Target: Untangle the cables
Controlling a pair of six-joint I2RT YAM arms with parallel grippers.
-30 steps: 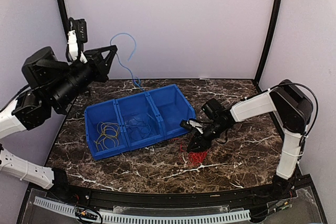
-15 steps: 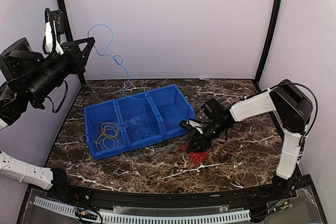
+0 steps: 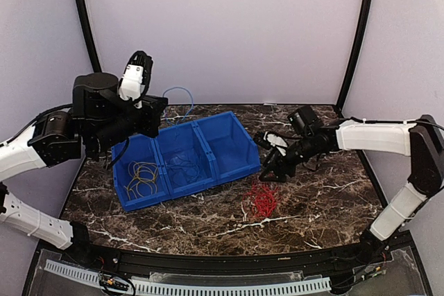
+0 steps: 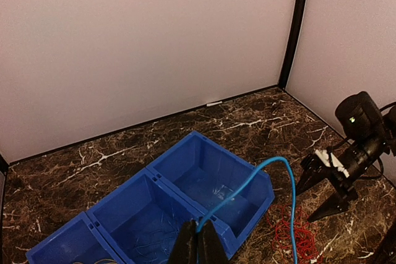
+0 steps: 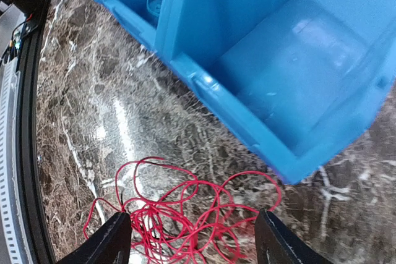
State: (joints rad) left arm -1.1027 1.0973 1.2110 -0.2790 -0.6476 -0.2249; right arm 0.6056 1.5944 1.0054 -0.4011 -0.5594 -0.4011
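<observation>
Dark marble veined with white forms the table (image 3: 319, 202), closed in by pale walls and black corner posts. From the overhead camera, a blue bin (image 3: 232, 169) with three compartments sits near the table's middle. A yellow cable (image 3: 142, 177) is coiled in the bin's left compartment, and a thin dark cable (image 3: 184, 164) lies in the middle one. A red cable (image 3: 262, 199) lies bunched on the marble just off the bin's right front corner. The left gripper (image 3: 156, 117) hangs above the bin's left rear corner, and a blue cable (image 3: 182, 93) arcs from it behind the bin. The right gripper (image 3: 274, 168) hovers just beside the bin's right end, above the red bunch, with its jaws spread. In the left wrist camera, the two fingers (image 4: 210, 248) are pressed together on the blue cable. It loops up over the bin's right compartment and drops toward the red bunch, while the other arm's pincer stands open to the right of the bin. In the right wrist camera, the two fingertips (image 5: 114, 242) stand wide apart with nothing pinched. The red cable lies on the marble between them, in front of the bin's right compartment.
</observation>
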